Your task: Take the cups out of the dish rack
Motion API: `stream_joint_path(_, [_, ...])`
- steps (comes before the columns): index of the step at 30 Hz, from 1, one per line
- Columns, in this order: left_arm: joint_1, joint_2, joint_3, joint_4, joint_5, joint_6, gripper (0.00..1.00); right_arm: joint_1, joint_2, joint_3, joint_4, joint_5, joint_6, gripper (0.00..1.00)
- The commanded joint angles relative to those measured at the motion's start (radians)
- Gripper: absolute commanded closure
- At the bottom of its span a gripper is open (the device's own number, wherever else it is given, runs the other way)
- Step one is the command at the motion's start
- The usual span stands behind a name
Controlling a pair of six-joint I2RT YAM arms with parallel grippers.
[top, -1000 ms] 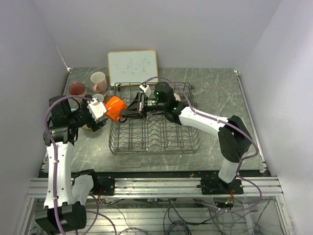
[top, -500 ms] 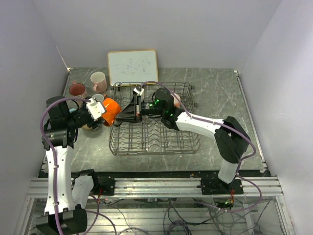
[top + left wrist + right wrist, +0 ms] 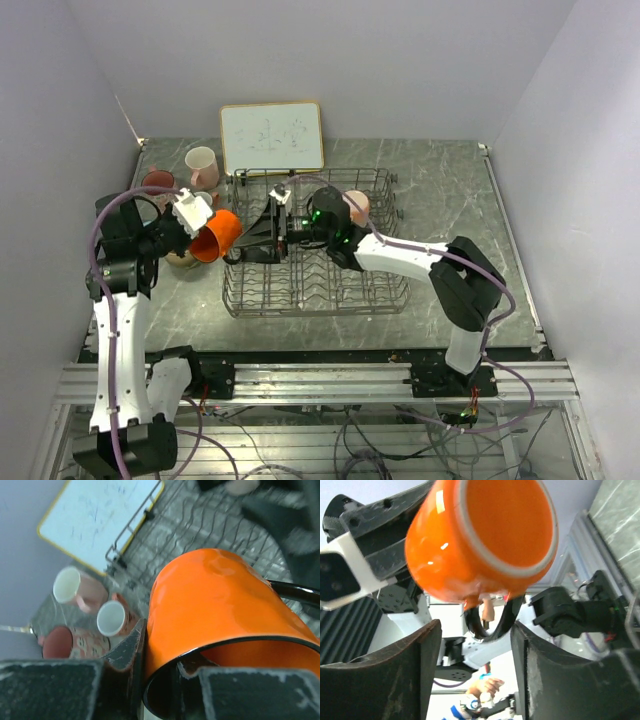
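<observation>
The hand-over of the orange mug (image 3: 216,235) is just complete. A second ago the right fingers (image 3: 390,680) were carrying it at the left end of the dish rack (image 3: 315,292) while the left fingers (image 3: 125,655) stood spread beside it. Now the left fingers are clamped on the mug's rim, one outside the wall and one inside the mouth. The right fingers have parted, and in the right wrist view the mug hangs clear of both of them. It is tilted in the air, off the rack's left side and above the desk (image 3: 450,200), near the unloaded mugs (image 3: 202,162) by the whiteboard (image 3: 272,136). Judging by this, the left arm alone now has the mug to set down among them, and the right arm is free to go back for the salmon mug (image 3: 357,206) still in the rack.
</observation>
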Motion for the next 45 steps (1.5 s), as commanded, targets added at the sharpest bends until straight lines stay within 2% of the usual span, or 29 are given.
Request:
stream_joint_path(1, [0.0,0.045,0.058,-0.05,-0.248,-0.039,0.93,-0.073,-0.084,-0.016,-0.144,0.027,-0.17,0.39])
stream_joint_path(7, [0.01,0.178,0.142,-0.276,-0.681,0.064,0.93,-0.188,-0.198,-0.024,-0.526,0.141,-0.444,0.29])
stream_joint_path(10, [0.088,0.213,0.159,-0.325,-0.785,0.128,0.93,-0.223,-0.243,0.019,-0.707,0.245,-0.599,0.28])
stream_joint_path(14, [0.256,0.237,0.189,-0.346,-0.802,0.227,0.93,-0.261,-0.282,0.061,-0.915,0.374,-0.734,0.26])
stream_joint_path(18, [0.427,0.298,0.18,-0.32,-0.737,0.285,0.93,-0.305,-0.316,0.037,-0.986,0.45,-0.792,0.25])
stream_joint_path(21, [0.486,0.352,0.144,-0.267,-0.714,0.26,0.93,-0.323,-0.331,0.036,-1.042,0.539,-0.844,0.25])
stream_joint_path(33, [0.496,0.491,-0.053,0.038,-0.718,0.141,0.93,-0.346,-0.334,0.019,-1.142,0.736,-0.94,0.25])
stream_joint_path(45, [0.496,0.574,-0.082,0.12,-0.75,0.149,0.93,-0.357,-0.314,0.003,-1.145,0.789,-0.958,0.25])
